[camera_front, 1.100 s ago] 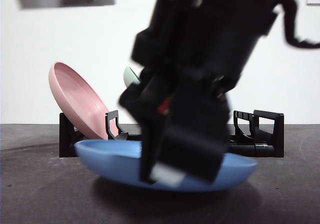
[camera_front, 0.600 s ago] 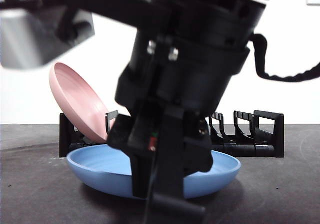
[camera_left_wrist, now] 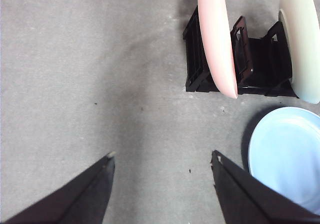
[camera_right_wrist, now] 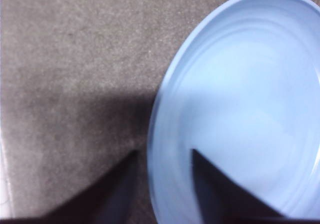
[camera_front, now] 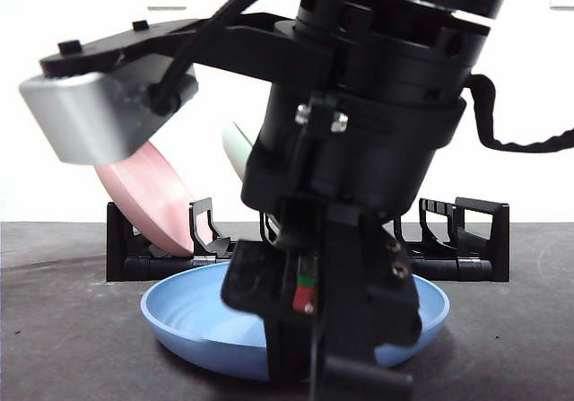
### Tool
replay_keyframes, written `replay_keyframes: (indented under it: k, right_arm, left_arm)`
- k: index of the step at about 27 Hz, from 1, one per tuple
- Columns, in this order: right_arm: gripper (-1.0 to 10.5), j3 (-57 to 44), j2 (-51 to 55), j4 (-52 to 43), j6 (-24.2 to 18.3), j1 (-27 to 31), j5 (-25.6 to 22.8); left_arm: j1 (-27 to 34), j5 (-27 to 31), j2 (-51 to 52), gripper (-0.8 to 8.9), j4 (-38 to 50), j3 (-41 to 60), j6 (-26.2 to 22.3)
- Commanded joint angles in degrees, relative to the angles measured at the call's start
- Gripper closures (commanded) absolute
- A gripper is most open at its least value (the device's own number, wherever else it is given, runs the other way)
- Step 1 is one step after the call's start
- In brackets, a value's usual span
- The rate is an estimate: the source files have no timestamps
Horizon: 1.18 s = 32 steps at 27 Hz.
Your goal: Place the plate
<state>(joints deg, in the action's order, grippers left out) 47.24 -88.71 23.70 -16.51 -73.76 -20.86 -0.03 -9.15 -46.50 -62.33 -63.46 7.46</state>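
Observation:
A light blue plate (camera_front: 188, 302) lies flat on the dark table in front of the rack; it also shows in the right wrist view (camera_right_wrist: 250, 108) and the left wrist view (camera_left_wrist: 285, 154). My right gripper (camera_right_wrist: 164, 154) is down at its near rim, one jaw inside the plate and one outside, with a gap still between them. In the front view this gripper (camera_front: 314, 374) is big and dark over the plate's middle. My left gripper (camera_left_wrist: 162, 156) hangs open and empty above bare table, apart from the plate.
A black dish rack (camera_front: 466, 239) stands behind the blue plate and shows in the left wrist view (camera_left_wrist: 260, 63). A pink plate (camera_front: 148, 195) (camera_left_wrist: 217, 38) leans in its left end. A pale green plate (camera_front: 238, 145) (camera_left_wrist: 302, 38) stands further along.
The arm has come lower and nearer over the blue plate. The plate shifted left, then back right, and now sits level. The picture has turned brighter.

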Motion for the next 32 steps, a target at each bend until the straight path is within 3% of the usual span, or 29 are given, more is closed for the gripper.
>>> replay_keyframes:
  k: [1, 6, 9, 14, 19, 22, 27, 32]
  right_arm:
    - [6.4, 1.7, -0.7, 0.3, 2.7, -1.2, 0.0]
    - [6.0, 8.5, 3.3, 5.5, 7.5, -3.4, 9.5]
    - [7.7, 9.6, 11.1, 2.5, 7.1, -0.7, 10.0]
    - [7.7, 9.5, 20.9, 2.6, 7.1, 13.1, 14.4]
    - [7.7, 9.5, 26.4, 2.6, 7.2, 29.4, 27.1]
    - [7.5, 9.5, 28.6, 3.2, 8.2, 37.8, 32.2]
    - [7.0, 9.5, 30.4, 4.9, 10.2, 47.7, 34.6]
    - [7.0, 9.5, 30.6, 8.7, 11.5, 52.5, 34.6]
  left_arm:
    - [-0.1, -0.1, -0.3, 5.01, 0.6, -1.4, -0.6]
    - [-0.1, -0.1, -0.3, 5.02, 0.6, -1.4, -0.6]
    - [-0.1, -0.1, -0.3, 5.02, 0.0, -1.4, -0.5]
    - [-0.1, -0.2, -0.3, 5.02, 1.6, -1.4, 2.0]
    - [-0.1, -0.2, -0.5, 5.02, 4.5, -1.4, 3.8]
    - [-0.1, -1.7, -1.5, 5.02, 5.0, -1.4, 6.8]
    - [-0.5, -5.5, -6.7, 5.01, 5.4, -3.5, 7.2]
    - [-2.6, -5.4, -16.1, 5.01, 5.1, -10.4, 7.3]
